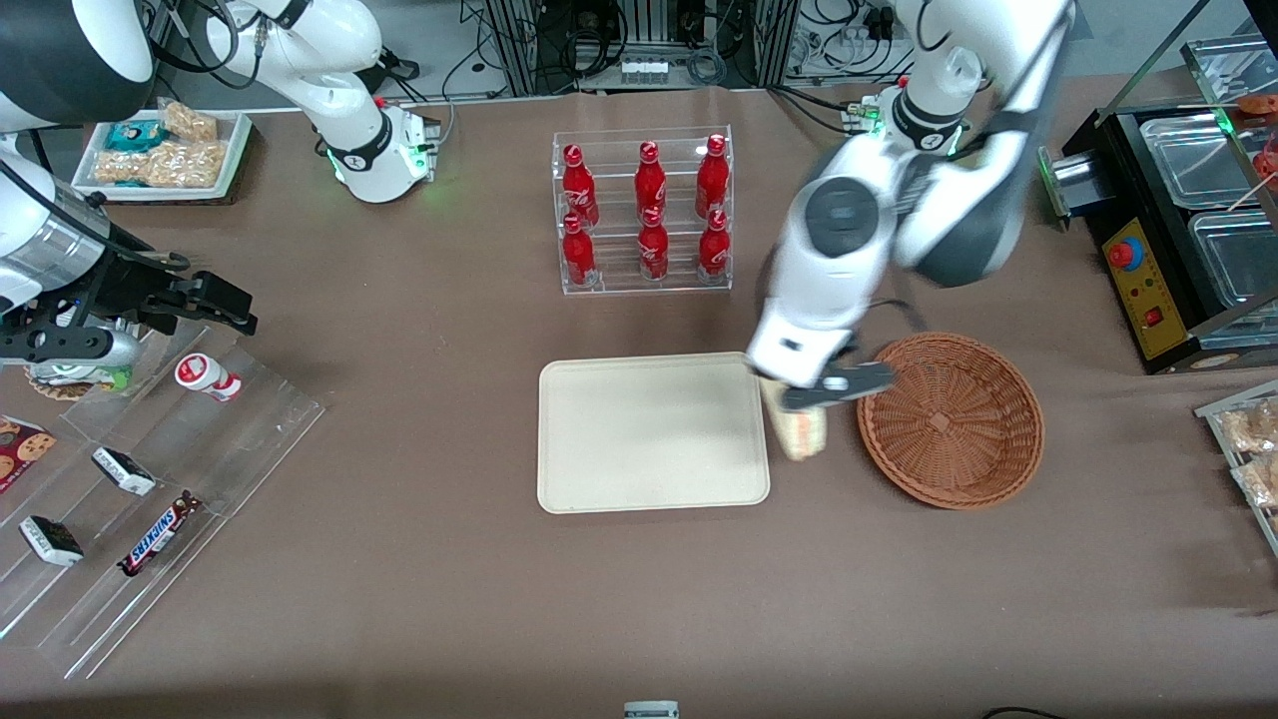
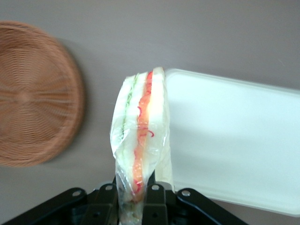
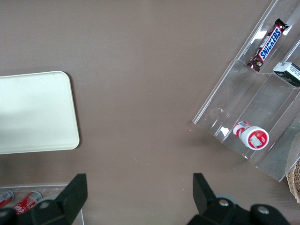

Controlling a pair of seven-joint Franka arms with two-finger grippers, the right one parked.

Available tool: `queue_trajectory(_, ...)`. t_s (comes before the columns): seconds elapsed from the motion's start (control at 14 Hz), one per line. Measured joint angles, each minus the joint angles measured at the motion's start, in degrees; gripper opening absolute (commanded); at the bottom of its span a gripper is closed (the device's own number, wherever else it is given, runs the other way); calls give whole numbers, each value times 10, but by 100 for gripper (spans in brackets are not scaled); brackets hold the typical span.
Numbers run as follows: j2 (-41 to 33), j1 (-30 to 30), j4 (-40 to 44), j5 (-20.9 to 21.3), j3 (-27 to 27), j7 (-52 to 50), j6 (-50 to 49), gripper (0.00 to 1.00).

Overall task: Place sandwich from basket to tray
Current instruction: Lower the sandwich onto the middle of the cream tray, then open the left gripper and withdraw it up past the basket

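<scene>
My left gripper (image 1: 811,401) is shut on the sandwich (image 1: 799,431), a wrapped white-bread wedge with orange-red and green filling. It holds the sandwich in the air over the gap between the basket (image 1: 952,419) and the tray (image 1: 653,431). In the left wrist view the sandwich (image 2: 139,136) hangs between the fingers (image 2: 156,201), with the wicker basket (image 2: 35,93) on one side and the cream tray (image 2: 234,140) on the other. The basket is empty and nothing lies on the tray.
A clear rack of red bottles (image 1: 645,210) stands farther from the front camera than the tray. A tiered acrylic rack with snack bars (image 1: 130,499) lies toward the parked arm's end. A black appliance with metal pans (image 1: 1178,230) stands toward the working arm's end.
</scene>
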Motion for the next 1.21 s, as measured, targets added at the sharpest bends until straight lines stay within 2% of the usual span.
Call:
queue_trajectory(0.21,69,-59,8,2,1,2,73,1)
queue_trajectory(0.5,128,-94,20,14,1,5,130,2)
queue_trajectory(0.57,138,-97,24,21,1,5,131,6)
queue_trajectory(0.64,146,-98,26,25,2,5,132,14)
queue_trajectory(0.71,152,-98,27,26,2,7,132,46)
queue_trajectory(0.79,157,-98,28,26,3,10,132,91)
queue_trajectory(0.86,162,-98,29,26,4,11,133,100)
queue_trajectory(1.21,162,-96,59,26,11,11,138,100)
